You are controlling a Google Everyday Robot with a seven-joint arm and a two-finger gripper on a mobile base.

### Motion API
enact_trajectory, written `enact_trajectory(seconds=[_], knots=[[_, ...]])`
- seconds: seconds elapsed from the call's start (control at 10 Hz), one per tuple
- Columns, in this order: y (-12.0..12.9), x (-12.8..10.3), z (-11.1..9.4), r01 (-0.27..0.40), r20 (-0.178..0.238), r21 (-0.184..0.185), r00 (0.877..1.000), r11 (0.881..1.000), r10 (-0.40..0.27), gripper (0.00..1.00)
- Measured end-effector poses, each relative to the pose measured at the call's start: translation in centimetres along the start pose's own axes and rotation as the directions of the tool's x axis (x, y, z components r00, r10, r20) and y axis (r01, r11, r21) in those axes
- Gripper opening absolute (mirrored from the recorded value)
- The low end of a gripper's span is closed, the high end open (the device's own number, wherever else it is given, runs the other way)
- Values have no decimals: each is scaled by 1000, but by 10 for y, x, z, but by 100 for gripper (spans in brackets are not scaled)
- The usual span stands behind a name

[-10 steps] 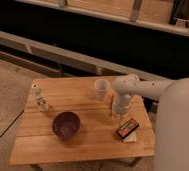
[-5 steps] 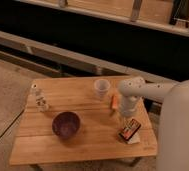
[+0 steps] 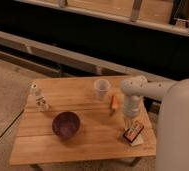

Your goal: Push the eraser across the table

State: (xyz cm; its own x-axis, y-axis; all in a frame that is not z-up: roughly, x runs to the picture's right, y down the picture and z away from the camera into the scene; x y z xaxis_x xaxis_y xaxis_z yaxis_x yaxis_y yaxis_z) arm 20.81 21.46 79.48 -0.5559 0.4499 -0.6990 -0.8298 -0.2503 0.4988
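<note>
Table (image 3: pixel 90 146): one small rectangular light-wood table with a plank-grain top is carrying five loose things.
Eraser (image 3: pixel 133 133): one small flat rectangular block, dark with an orange-red stripe and a white part, is lying near the table's front right corner as the camera sees it, turned at a slant to the planks and close to the right edge.
Gripper (image 3: pixel 129 121): one two-finger gripper is hanging from the white arm (image 3: pixel 138 90) over the right part of the table, just behind the eraser; whether it is touching the eraser I cannot tell.
Claw: its jaws are pressing together, pinching nothing.
Bowl (image 3: pixel 66 124): one round purple bowl is sitting left of centre, well apart from the eraser.
Cup (image 3: pixel 101 89): one white cup is standing upright near the rear edge.
Stick (image 3: pixel 114 102): one slim orange carrot-like stick is lying between the cup and the arm.
Figure (image 3: pixel 39 97): one small white bottle-like figure is standing near the left edge.
</note>
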Motion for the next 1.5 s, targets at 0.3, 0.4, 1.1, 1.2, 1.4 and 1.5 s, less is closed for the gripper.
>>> enact_trajectory(seconds=[0.3, 0.4, 1.1, 1.2, 1.4, 1.5], knots=[[-2, -1, -2, -2, -3, 30, 1000, 1000, 2, 0], [-2, -1, -2, -3, -6, 38, 1000, 999, 4, 0], [6, -4, -6, 14, -7, 76, 1000, 997, -14, 0], [14, -5, -10, 34, 4, 68, 999, 997, -34, 0], [32, -4, -15, 73, 18, 56, 997, 996, -74, 0], [42, -1, -16, 94, 18, 56, 995, 994, -95, 0]])
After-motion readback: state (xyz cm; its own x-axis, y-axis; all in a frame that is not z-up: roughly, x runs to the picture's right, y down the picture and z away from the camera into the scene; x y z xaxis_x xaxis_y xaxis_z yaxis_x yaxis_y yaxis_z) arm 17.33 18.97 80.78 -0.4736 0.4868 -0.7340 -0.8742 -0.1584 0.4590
